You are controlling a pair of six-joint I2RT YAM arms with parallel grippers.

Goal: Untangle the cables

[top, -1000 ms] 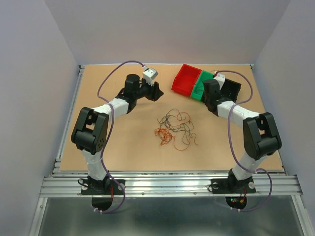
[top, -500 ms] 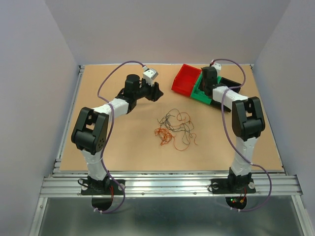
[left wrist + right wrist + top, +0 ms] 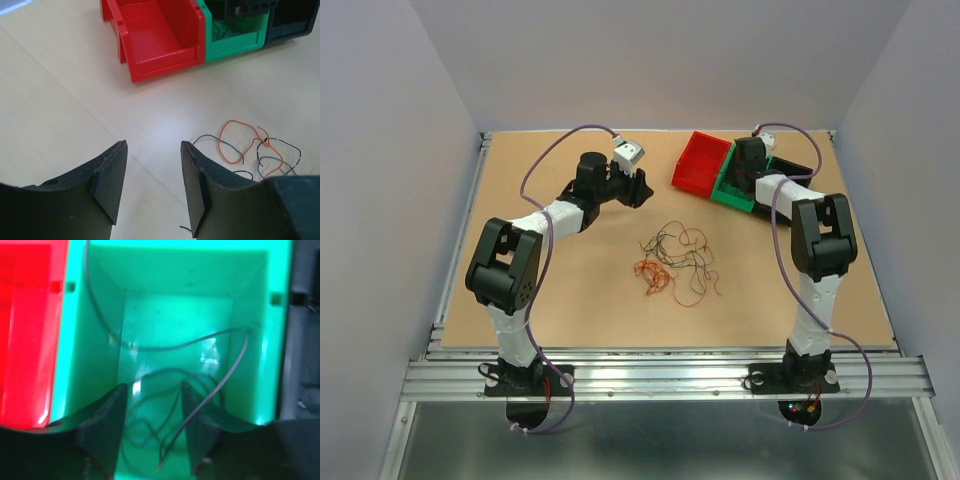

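The cables (image 3: 675, 262) lie as a loose tangle of thin black, grey and orange wires in the middle of the table. My left gripper (image 3: 638, 188) hovers open behind and to the left of them, nothing between its fingers. In the left wrist view, the left gripper (image 3: 152, 145) stands left of an orange loop of the cables (image 3: 235, 142). My right gripper (image 3: 746, 163) is over the green bin (image 3: 730, 188). In the right wrist view, the right gripper (image 3: 152, 387) is open above grey cables (image 3: 175, 346) in that bin, and one wire end hangs loose between the fingers.
A red bin (image 3: 700, 163), the green bin and a black bin (image 3: 792, 170) stand side by side at the back right. From the left wrist the red bin (image 3: 160, 37) looks empty. A metal rail (image 3: 660, 375) edges the table's near side.
My right arm has swung from in front of the bins to back over the green bin. The left arm and the tangle on the table have stayed put.
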